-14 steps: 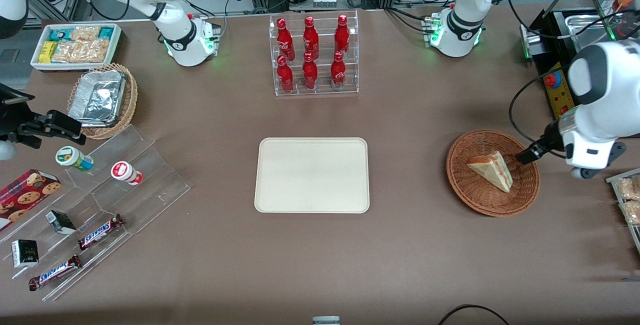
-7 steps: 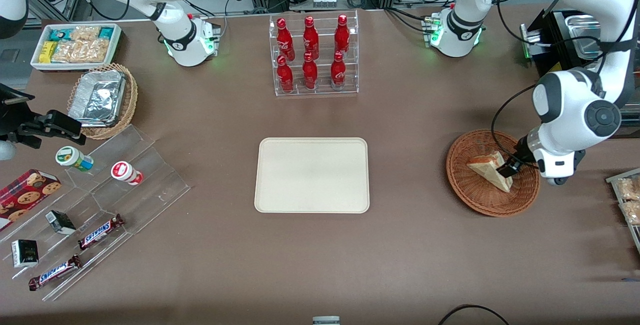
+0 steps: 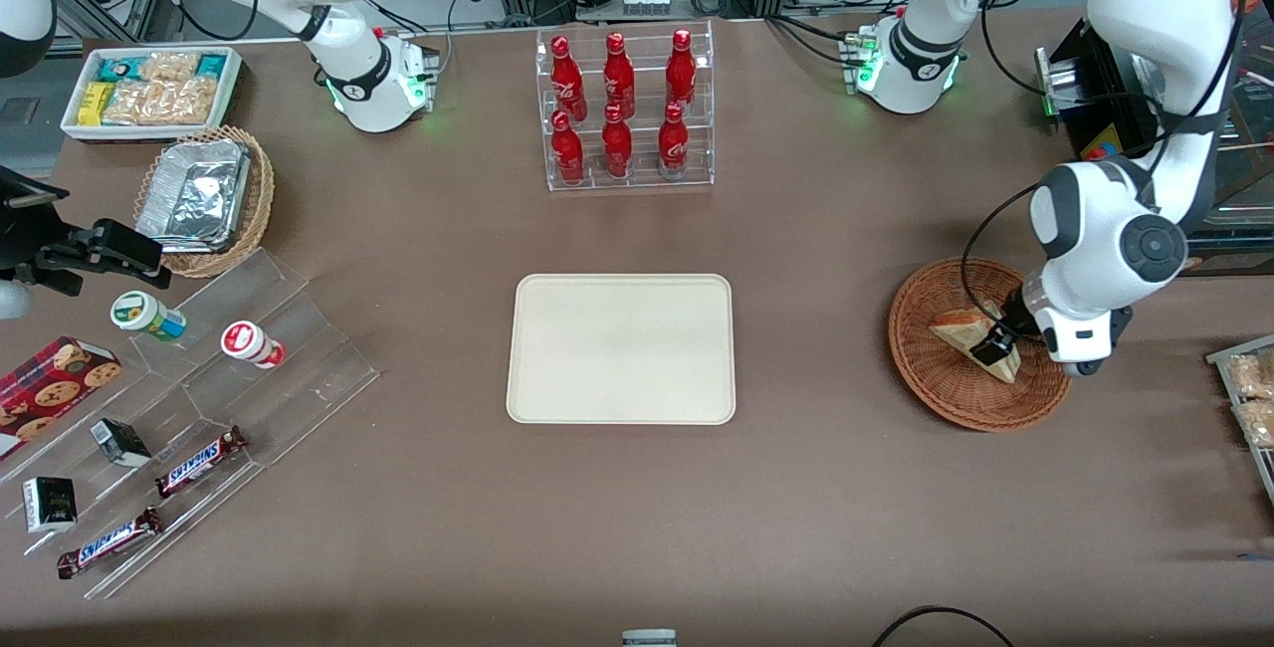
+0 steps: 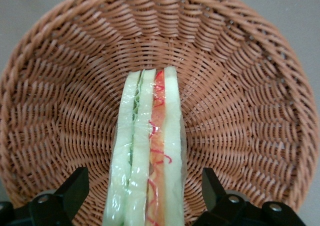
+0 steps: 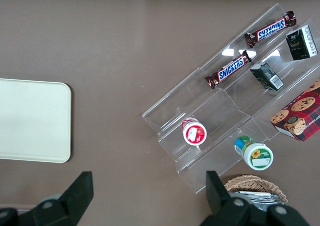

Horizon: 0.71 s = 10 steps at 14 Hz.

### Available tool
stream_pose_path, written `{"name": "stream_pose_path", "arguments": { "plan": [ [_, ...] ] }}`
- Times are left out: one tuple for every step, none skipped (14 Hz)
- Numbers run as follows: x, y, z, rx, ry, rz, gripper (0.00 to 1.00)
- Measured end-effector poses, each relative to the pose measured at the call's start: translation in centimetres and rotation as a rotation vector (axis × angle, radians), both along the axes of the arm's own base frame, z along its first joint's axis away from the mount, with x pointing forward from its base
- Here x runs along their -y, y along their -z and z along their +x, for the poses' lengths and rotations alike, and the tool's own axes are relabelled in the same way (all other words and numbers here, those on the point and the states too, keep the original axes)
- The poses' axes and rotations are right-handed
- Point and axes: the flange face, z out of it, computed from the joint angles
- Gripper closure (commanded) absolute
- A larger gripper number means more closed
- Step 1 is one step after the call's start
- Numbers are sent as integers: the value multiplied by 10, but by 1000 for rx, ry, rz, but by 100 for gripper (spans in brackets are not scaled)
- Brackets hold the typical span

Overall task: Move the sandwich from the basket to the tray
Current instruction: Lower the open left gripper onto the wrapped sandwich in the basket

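Gripper [image 3: 995, 343] above basket [image 3: 936, 388], at working arm's end of table. Fingers [image 4: 75, 188] spread, 1 on each side of sandwich [image 4: 147, 151], neither pad touching bread. Sandwich [image 3: 960, 332] lies in basket, filling edge toward wrist camera, red and green layers showing. Tray [image 3: 621, 348] mid-table, well apart from basket, toward parked arm's end. Rack with 6 red bottles [image 3: 627, 109] farther from front camera than tray.

the gripper [image 3: 998, 343] covered part of the sandwich [image 3: 963, 330] in the front view, and the arm's body hid part of the basket [image 3: 931, 383] rim. in the left wrist view the sandwich's [image 4: 148, 151] near end and the basket's [image 4: 60, 110] rim were cut off.
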Motion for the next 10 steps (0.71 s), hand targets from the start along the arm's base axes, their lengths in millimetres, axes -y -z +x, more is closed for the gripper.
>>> {"name": "stream_pose_path", "arguments": {
  "plan": [
    [1,5,-1,-3,1,0,7],
    [2,7,-1,-5,3,-1,19],
    [4,8,-1,-6,6,-1,33],
    [5,8,-1,-5,9,-1,42],
    [7,8,-1,-5,12,-1,47],
    [11,7,-1,-5,18,-1,53],
    [15,7,-1,-4,27,-1,60],
    [20,5,-1,-2,37,-1,65],
    [25,3,-1,-4,47,0,67],
    [29,-1,-1,-12,59,1,68]
  ]
}}
